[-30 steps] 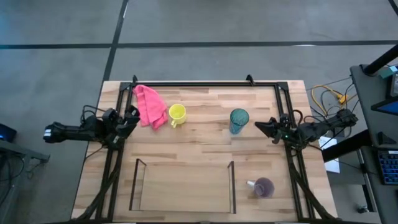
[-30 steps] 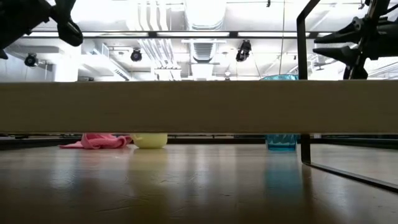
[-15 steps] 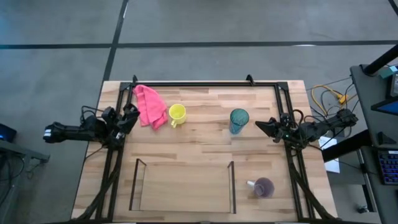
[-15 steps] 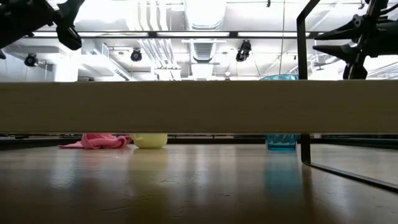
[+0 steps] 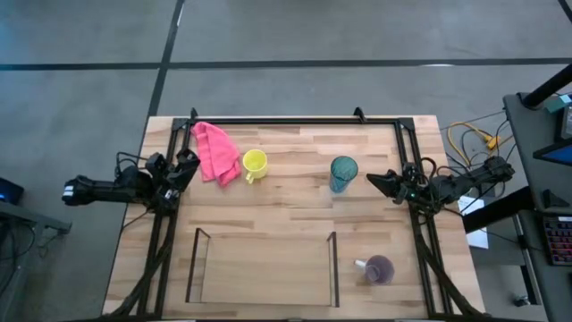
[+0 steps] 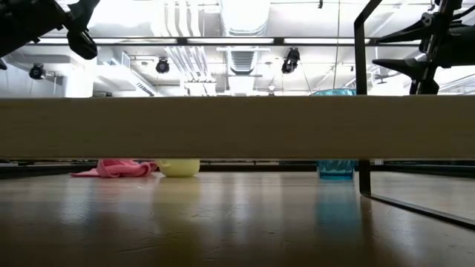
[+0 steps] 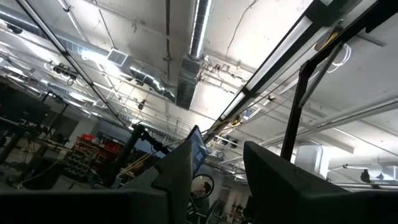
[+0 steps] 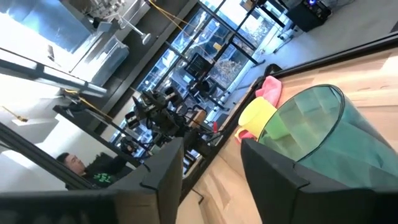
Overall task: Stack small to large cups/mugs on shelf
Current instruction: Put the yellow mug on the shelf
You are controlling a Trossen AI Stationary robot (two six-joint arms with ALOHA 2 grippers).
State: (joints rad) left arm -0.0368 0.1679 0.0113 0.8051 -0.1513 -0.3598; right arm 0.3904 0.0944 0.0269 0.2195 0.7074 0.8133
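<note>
The high view shows the small yellow mug [image 5: 255, 162] standing upright near the far edge beside the pink cloth [image 5: 214, 150]. The teal tumbler [image 5: 343, 172] stands upright to the right of it. The purple mug [image 5: 379, 268] sits near the right front, just outside the shelf [image 5: 332, 268], whose dark side panels rise from the table near the front edge. My left gripper [image 5: 189, 164] is open, raised at the left rail next to the cloth. My right gripper [image 5: 370, 182] is open, raised just right of the tumbler [image 8: 305, 130], pointing at it.
A black metal rail frame [image 5: 295, 121] runs along the far, left and right sides of the table; both arms reach in over its side rails. Bare wood lies between the cups and the shelf. Cables [image 5: 469, 139] lie off the right edge.
My left gripper has edged toward the far edge and tipped upward. My right gripper's fingers stand a little farther apart than before. The cups, the cloth and the shelf have kept still.
</note>
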